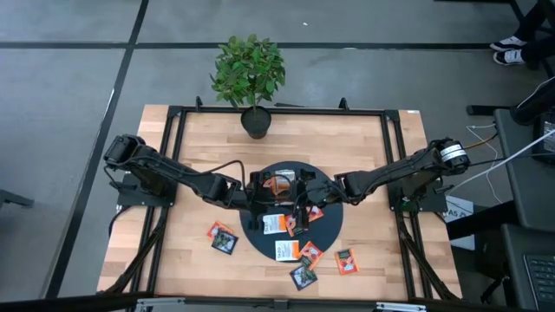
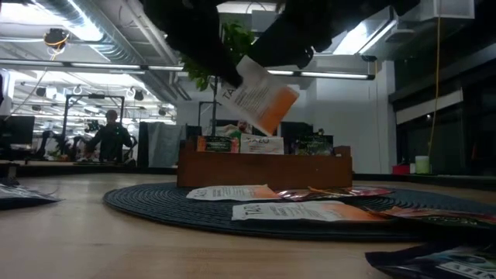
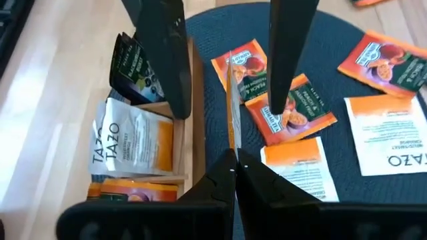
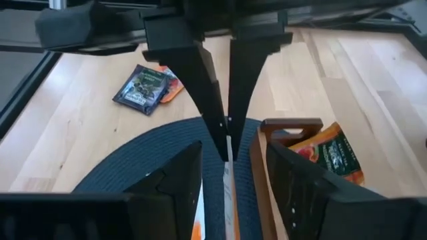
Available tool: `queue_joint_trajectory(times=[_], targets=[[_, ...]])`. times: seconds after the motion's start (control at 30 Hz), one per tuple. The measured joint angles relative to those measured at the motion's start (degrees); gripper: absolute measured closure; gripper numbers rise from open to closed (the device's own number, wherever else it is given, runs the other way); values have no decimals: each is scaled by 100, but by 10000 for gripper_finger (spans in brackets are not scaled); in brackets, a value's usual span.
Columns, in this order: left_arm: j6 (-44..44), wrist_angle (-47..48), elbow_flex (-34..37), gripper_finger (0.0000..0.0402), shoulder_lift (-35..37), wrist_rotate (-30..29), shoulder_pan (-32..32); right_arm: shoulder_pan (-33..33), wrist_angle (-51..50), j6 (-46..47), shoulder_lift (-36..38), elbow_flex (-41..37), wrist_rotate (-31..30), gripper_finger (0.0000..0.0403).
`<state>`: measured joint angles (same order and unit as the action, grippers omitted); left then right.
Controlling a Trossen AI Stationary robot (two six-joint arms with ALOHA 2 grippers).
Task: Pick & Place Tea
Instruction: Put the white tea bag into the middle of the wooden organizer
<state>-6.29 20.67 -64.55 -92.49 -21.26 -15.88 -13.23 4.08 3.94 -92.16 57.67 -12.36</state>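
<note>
My left gripper (image 3: 235,164) is shut on one white-and-orange tea sachet (image 2: 260,97), held in the air above the dark round mat (image 1: 325,230) beside the wooden tray (image 3: 197,137). My right gripper (image 4: 232,160) is open; its fingers (image 3: 170,80) stand on either side of that sachet without touching it. The tray holds a dark green-black sachet (image 3: 133,67), a white-orange one (image 3: 130,141) and an orange one (image 3: 127,193). Several more sachets lie flat on the mat (image 3: 287,110) and on the table (image 1: 223,237). My left gripper pinches the sachet between its two fingertips at one edge (image 3: 231,143), slanting down from the table's left. The sachet is lifted clear of mat and tray. It shows edge-on in both wrist views and sits tilted in the low view, its orange corner (image 2: 280,105) lowest.
A potted plant (image 1: 251,82) stands at the table's far edge. Loose sachets lie near the near edge (image 1: 346,260) (image 1: 303,276). Black frame rails (image 1: 392,165) run along the table's sides. A person (image 2: 111,136) stands far off in the room.
</note>
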Motion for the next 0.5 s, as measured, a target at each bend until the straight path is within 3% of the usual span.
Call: queue_joint_trajectory(times=[0.3,0.5], targets=[[109,-287,0,399,-2,30,0,0,-18,1,0,0,-2,237],[109,-263,0,399,-2,79,-2,0,-27,3,2,0,-2,269]])
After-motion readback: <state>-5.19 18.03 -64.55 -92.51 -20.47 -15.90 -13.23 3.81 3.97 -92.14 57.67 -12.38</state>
